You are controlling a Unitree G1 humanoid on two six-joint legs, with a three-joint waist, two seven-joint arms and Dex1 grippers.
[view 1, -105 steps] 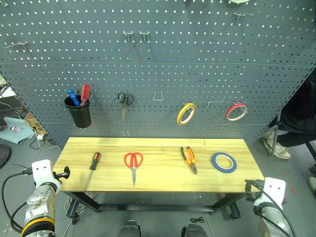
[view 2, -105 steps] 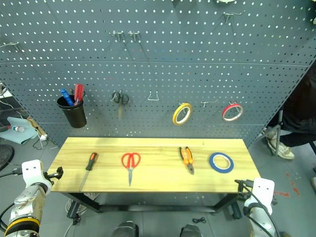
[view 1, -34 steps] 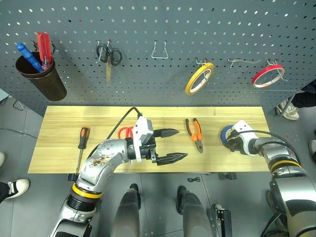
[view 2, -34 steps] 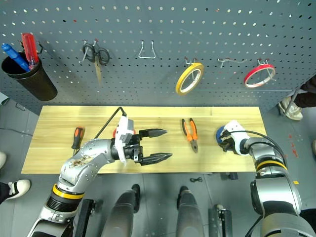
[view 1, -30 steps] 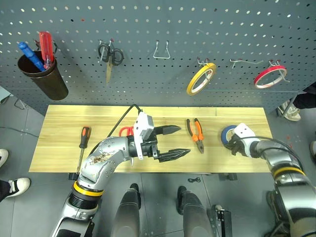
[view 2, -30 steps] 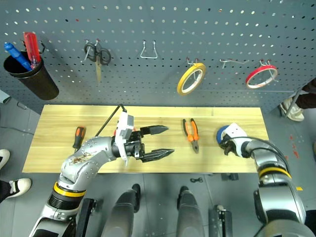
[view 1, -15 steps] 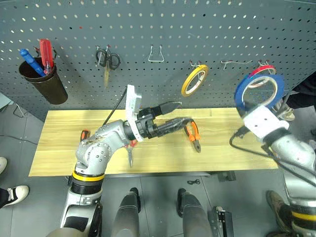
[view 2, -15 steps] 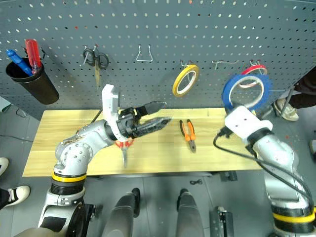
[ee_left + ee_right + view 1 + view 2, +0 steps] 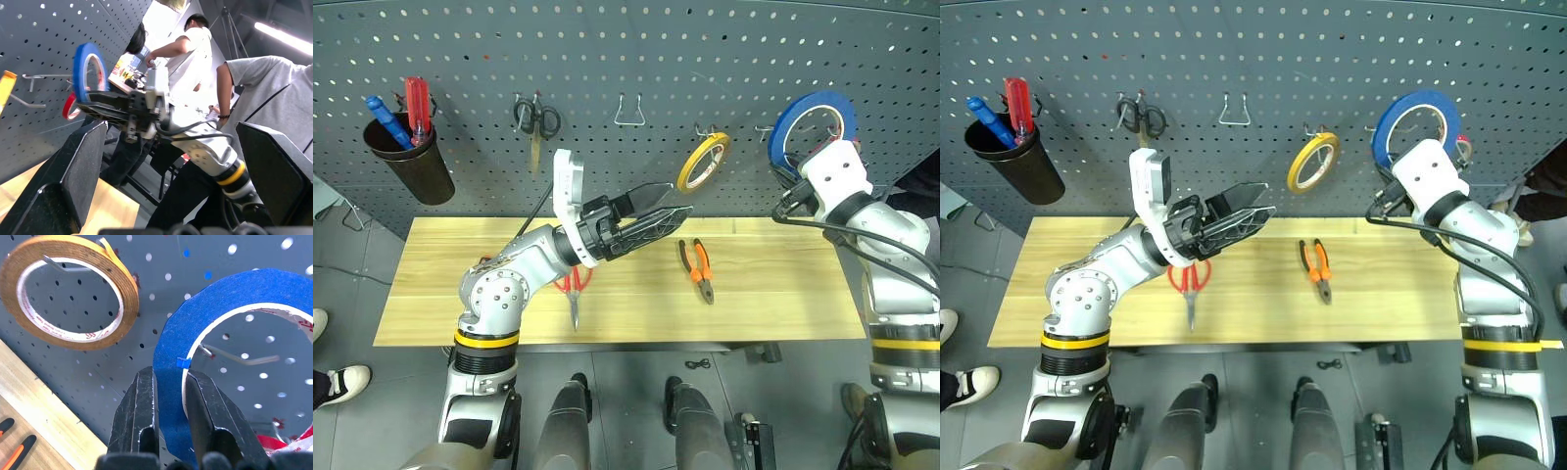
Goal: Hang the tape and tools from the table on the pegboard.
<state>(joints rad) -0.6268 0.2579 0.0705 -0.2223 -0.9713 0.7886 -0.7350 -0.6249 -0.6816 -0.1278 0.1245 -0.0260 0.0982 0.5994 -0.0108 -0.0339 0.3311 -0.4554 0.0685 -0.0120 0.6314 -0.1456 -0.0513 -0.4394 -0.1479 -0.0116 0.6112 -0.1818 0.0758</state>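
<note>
Here our left gripper (image 9: 658, 210) hangs wide open and empty above the bench (image 9: 783, 294), where the red scissors (image 9: 574, 294) and pliers (image 9: 696, 271) lie. Farther back, our right gripper (image 9: 168, 396) is clamped on the blue tape (image 9: 811, 125), holding it up against the pegboard (image 9: 607, 59) beside the yellow tape (image 9: 703, 162).

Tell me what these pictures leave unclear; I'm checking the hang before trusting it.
- Screwdriver: head view, mostly hidden behind the left arm.
- Red scissors: handles partly covered by the left gripper.
- Red tape: right wrist view, cut off by the edge.
- Blue tape in the right gripper: whether it is over the hook cannot be told.
</note>
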